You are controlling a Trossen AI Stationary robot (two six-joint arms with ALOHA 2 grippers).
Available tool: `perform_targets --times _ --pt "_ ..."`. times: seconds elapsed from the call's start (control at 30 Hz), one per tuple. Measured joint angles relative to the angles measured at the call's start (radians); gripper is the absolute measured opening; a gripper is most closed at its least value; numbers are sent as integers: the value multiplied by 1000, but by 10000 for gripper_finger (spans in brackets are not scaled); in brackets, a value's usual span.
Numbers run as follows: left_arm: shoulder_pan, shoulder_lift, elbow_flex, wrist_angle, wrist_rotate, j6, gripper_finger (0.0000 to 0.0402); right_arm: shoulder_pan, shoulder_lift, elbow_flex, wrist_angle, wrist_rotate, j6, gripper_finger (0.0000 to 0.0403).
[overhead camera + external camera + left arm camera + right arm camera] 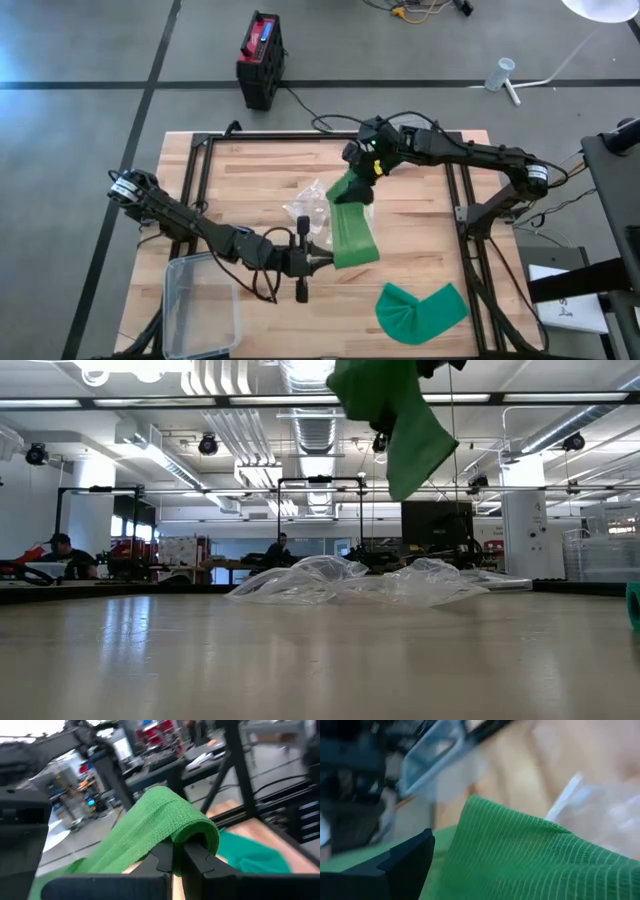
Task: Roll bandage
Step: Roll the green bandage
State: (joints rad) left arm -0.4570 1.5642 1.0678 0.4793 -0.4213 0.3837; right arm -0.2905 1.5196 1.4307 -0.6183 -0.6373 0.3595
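A green bandage strip (354, 232) hangs in the air between my two grippers, clear of the table. In the low view it shows high up (395, 410). My left gripper (322, 259) is shut on its near end, which is curled into a loop (192, 827). My right gripper (358, 178) is open at its far end, above the middle of the table. The right wrist view shows the ribbed cloth (530, 860) close up beside one finger (410, 862). My left gripper pinches the strip's curled near end (176, 840) between its two fingers, level, from the table's left. The cloth loops over the fingertips (197, 860), and the rest slopes away toward the other gripper, clear of the table. My right gripper touches the strip's far end (350, 190) from above. The cloth itself hides the place of contact in the right wrist view. The strip hangs down from it and slopes toward the left gripper.
A crumpled clear plastic bag (310, 212) lies on the table under the strip, also in the low view (350, 580). A second, teal bandage (420, 310) lies near the front right. A clear plastic container (200, 305) stands at the front left.
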Motion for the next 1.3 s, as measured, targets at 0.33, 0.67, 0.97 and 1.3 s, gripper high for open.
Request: perform_targets --times 0.33,0.67,0.97,1.3 --pt "-6 29 61 -13 192 3 1 0 41 -13 -240 -117 -77 362" --pt "-39 7 93 -5 429 46 1 12 118 -51 -325 -526 -394 362" --pt "-90 -116 74 -54 483 53 1 82 165 -97 -315 -757 -688 362" --pt "-99 -194 73 -50 347 -91 1 131 63 -123 -354 -716 -860 362"
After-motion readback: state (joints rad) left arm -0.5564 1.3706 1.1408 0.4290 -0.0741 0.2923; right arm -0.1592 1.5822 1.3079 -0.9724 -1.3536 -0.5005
